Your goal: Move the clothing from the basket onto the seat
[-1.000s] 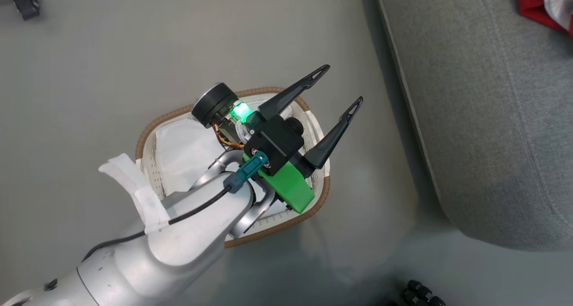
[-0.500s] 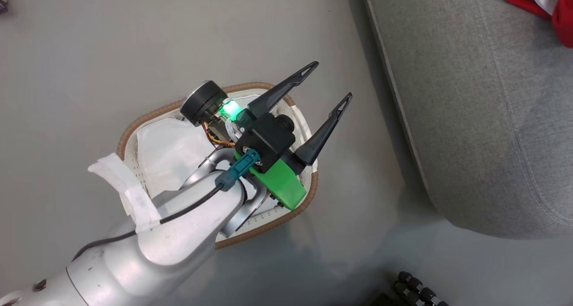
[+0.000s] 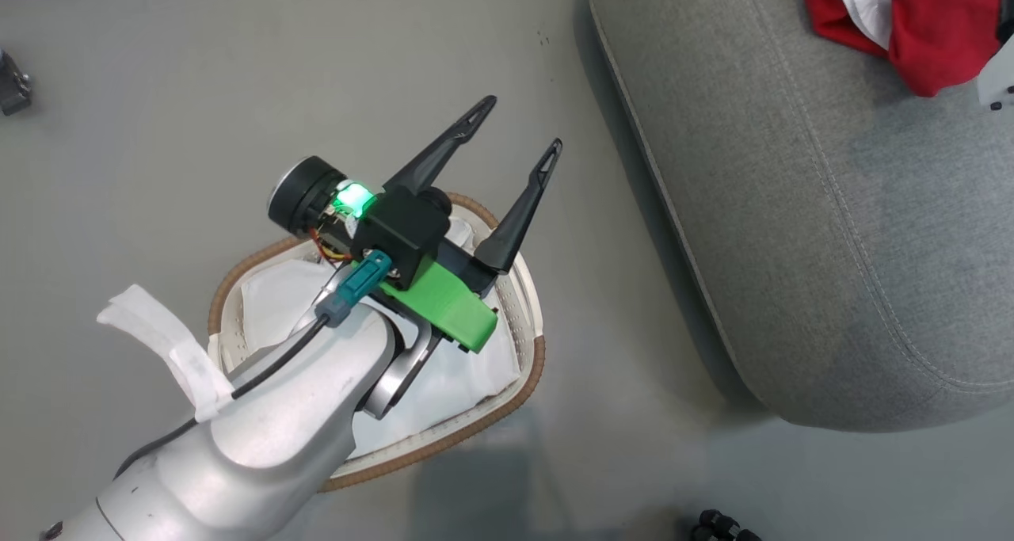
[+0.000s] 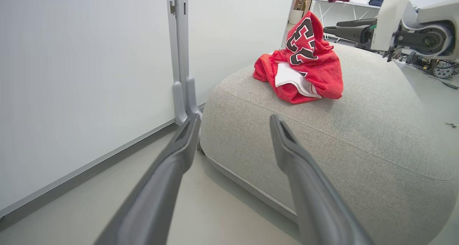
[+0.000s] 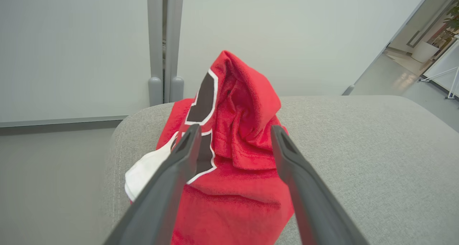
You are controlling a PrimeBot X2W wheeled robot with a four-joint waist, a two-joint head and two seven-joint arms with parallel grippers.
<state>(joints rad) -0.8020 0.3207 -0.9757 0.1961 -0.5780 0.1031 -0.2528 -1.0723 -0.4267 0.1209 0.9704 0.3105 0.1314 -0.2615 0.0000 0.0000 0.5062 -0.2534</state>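
Looking down in the head view, we see our left hand [image 3: 519, 126] near the centre of the frame. Its two dark fingers are spread and hold nothing, and they reach past the upper rim of the basket [image 3: 539, 359]. The basket stands on the floor [image 3: 158, 129] at the lower centre, with a white liner [image 3: 467, 367] lying inside it. The seat [image 3: 792, 208] takes the right side of the frame, and the clothing [image 3: 927, 26] lies crumpled on it at the upper right corner. In the right wrist view our right hand [image 5: 235, 128] is spread too and empty. The red heap rises between its fingers at mid-frame, and we cannot tell whether they touch it. A black numeral [image 5: 204, 98] edged in white shows on the heap's left fold.
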